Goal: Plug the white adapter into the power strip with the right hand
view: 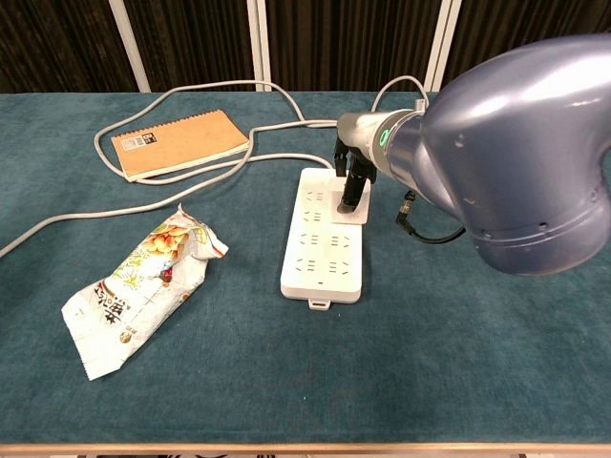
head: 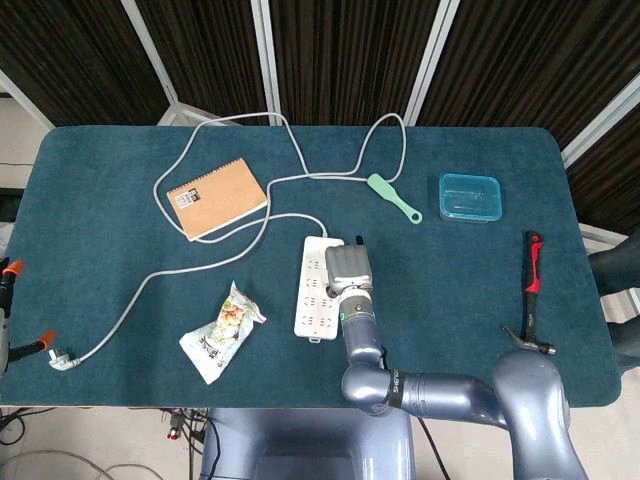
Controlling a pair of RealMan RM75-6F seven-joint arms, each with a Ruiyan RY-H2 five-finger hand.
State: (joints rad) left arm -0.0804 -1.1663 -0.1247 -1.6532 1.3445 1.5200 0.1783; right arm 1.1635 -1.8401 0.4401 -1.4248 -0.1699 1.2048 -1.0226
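From the brown spiral notebook point(head: 216, 197) I see a snack packet point(head: 221, 331) lying nearer me, a green brush point(head: 393, 197) off to its right, a blue plastic box point(head: 470, 196) farther right, and a red-handled hammer point(head: 531, 293) beyond that, nearer me.

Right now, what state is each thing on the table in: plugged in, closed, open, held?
adapter: on the strip's far end, held by the right robot hand
strip: flat, its wall plug lying loose
notebook: closed
blue box: open
snack bag: crumpled
hammer: lying flat, untouched
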